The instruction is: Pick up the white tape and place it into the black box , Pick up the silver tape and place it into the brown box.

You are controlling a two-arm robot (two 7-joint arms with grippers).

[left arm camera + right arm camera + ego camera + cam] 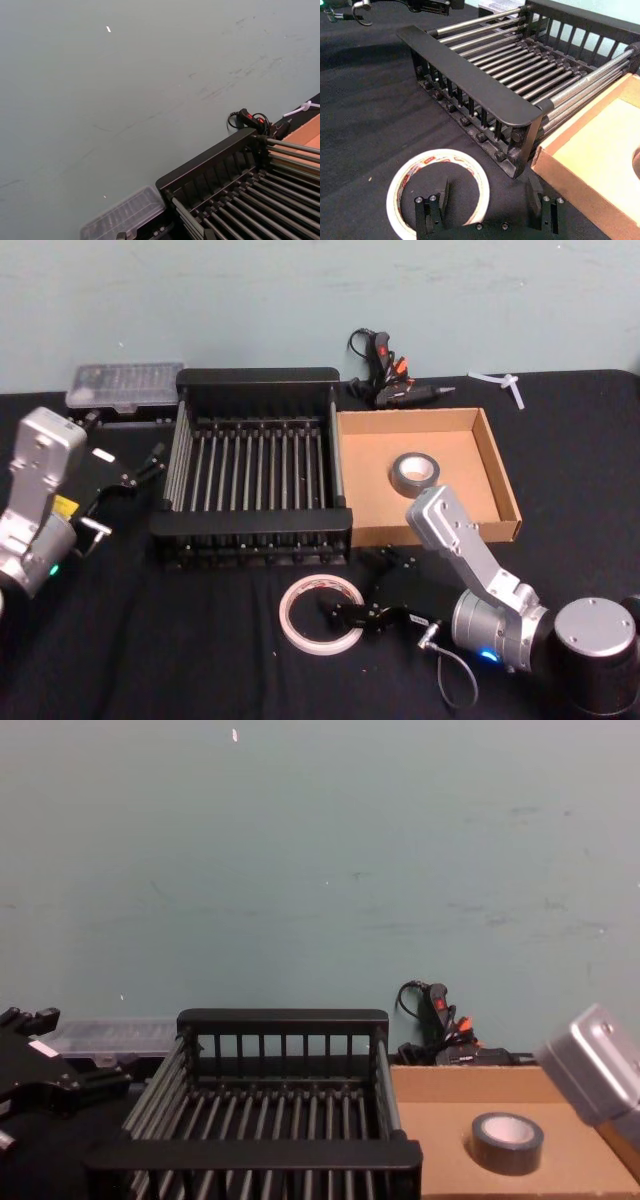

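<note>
Hovering low over the black cloth-covered table (pixel 150 640), my right gripper (pixel 490 202) is sitting just in front of the black slatted plastic crate (pixel 255 465), its two dark fingers (pixel 434 210) spread apart and holding nothing. From the wrist, one finger is standing over the hole of the wide, thin white tape ring (pixel 318 613) and the other is hanging outside it, off toward the cardboard — so the ring's near wall is lying between them, though I cannot tell whether either pad is touching it. My own fingers are cutting off the ring's nearest edge in that view, and in the head view my gripper's dark body is hiding its right-hand rim.

That white tape is lying flat on the cloth, hole facing straight up, red-orange print showing on its inner core, just clear of the crate's front rim. The small thick grey-silver tape roll (pixel 416 472) is resting flat too, hole upward, on the floor of the shallow tan cardboard box (pixel 505 485), which is touching the crate's right side.

My left gripper (pixel 140 472) is idling at the crate's left side, apart from it — its fingers are spread open. Behind the crate, a clear plastic parts case (pixel 125 385) and a black glue gun with orange trim (pixel 385 365) are lying by the pale wall, and a small white plastic piece (pixel 503 383) is lying at the table's far right.
</note>
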